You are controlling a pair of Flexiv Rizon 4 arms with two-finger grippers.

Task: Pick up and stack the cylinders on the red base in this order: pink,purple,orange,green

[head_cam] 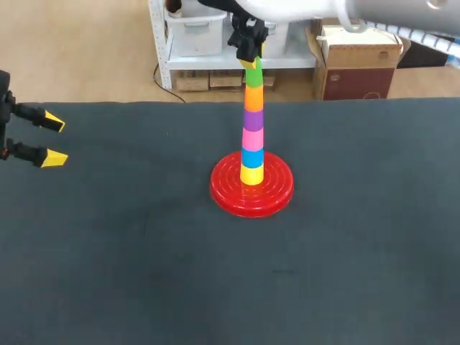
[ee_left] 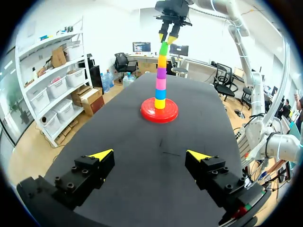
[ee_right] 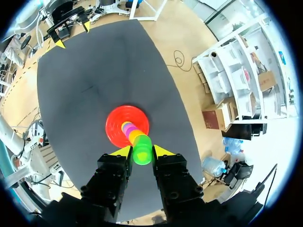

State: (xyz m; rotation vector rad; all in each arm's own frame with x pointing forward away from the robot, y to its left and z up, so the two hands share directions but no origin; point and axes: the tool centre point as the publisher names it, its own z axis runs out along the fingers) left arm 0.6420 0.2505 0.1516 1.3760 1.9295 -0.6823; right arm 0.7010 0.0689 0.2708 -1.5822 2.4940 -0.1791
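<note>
Right wrist view looks straight down the tower. Our right hand (ee_right: 142, 152) has both yellow tips pressed against the green cylinder (ee_right: 142, 157), which sits on top of the orange cylinder (head_cam: 254, 95). Below that come the purple cylinder (head_cam: 253, 118) and the pink cylinder (head_cam: 252, 136), then a blue and a yellow piece on the red base (head_cam: 226, 188).

We judge the stacking all but done. What remains is a clean release: part the fingers evenly with no sideways drag, then lift straight up, because the column is tall and narrow.

The base stands near the middle of the desk (head_cam: 144, 251), with bare cloth on every side. Our left hand (head_cam: 53, 139) hangs wide open, well apart, at the desk's left edge.
</note>
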